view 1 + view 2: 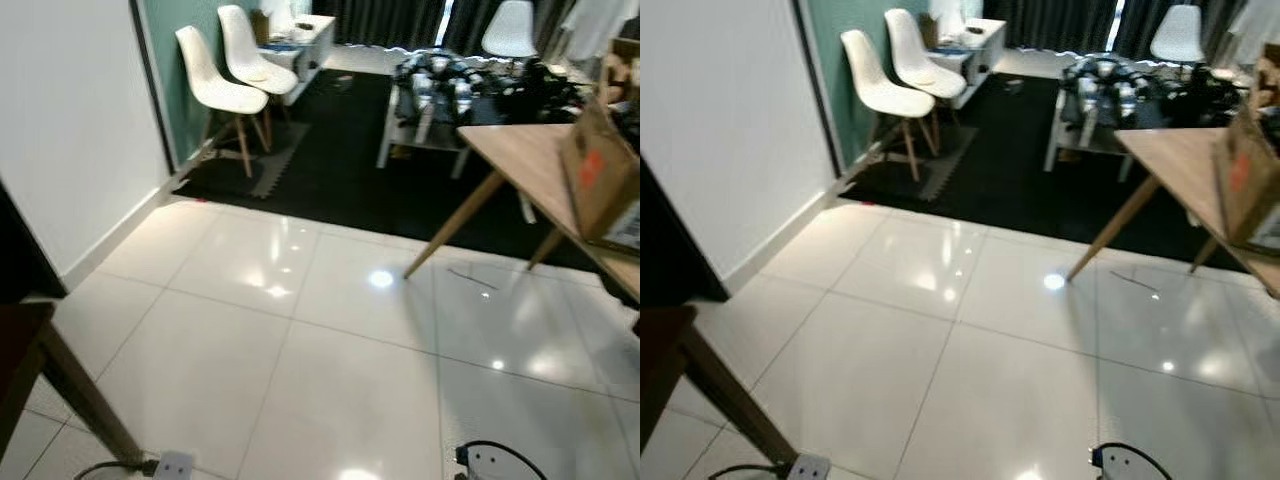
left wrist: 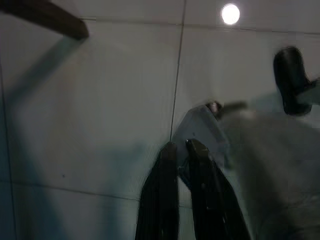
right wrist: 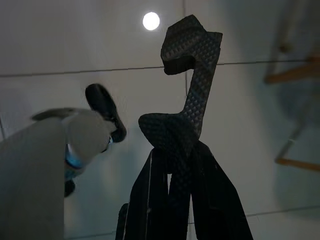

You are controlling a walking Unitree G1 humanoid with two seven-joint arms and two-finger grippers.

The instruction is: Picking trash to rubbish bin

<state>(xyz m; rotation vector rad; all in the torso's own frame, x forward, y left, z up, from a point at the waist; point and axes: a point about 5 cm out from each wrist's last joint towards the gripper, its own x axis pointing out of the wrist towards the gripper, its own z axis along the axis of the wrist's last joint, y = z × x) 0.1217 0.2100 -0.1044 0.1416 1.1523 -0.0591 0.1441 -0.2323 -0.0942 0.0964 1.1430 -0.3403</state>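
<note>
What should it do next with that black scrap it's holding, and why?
Probably keep walking and look for the bin. The right gripper is shut on a black textured scrap, and ahead lie white floor tiles, chairs and a wooden table.

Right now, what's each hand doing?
Left hand: closed, holding a pale scrap.
Right hand: closed on a dark textured scrap.

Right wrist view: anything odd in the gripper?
Yes. The right gripper is shut on a dark textured foam piece, jagged and hook-shaped like a torn mat scrap, held above the white tile floor.
</note>
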